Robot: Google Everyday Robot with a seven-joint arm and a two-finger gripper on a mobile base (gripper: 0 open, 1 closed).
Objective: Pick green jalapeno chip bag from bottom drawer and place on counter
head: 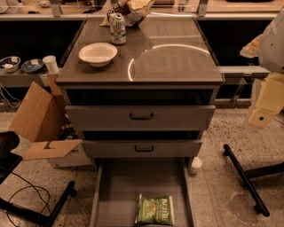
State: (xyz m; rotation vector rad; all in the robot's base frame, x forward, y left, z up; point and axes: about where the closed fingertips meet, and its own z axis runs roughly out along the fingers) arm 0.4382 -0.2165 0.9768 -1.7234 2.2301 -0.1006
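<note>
The green jalapeno chip bag (155,209) lies flat on the floor of the open bottom drawer (108,186), near its front end. The counter (177,62) is the glossy grey-brown cabinet top above, with a curved light reflection. My gripper (265,108) hangs at the right edge of the view, beside the cabinet above the height of the counter top. It is well away from the bag and touches nothing.
On the counter stand a white bowl (98,53), a green-and-white soda can (117,28) and a tan wrinkled bag (135,9). Two grey drawer fronts (141,117) with black handles sit above the open drawer. A cardboard box (42,117) is at the left, black chair legs (244,175) at the right.
</note>
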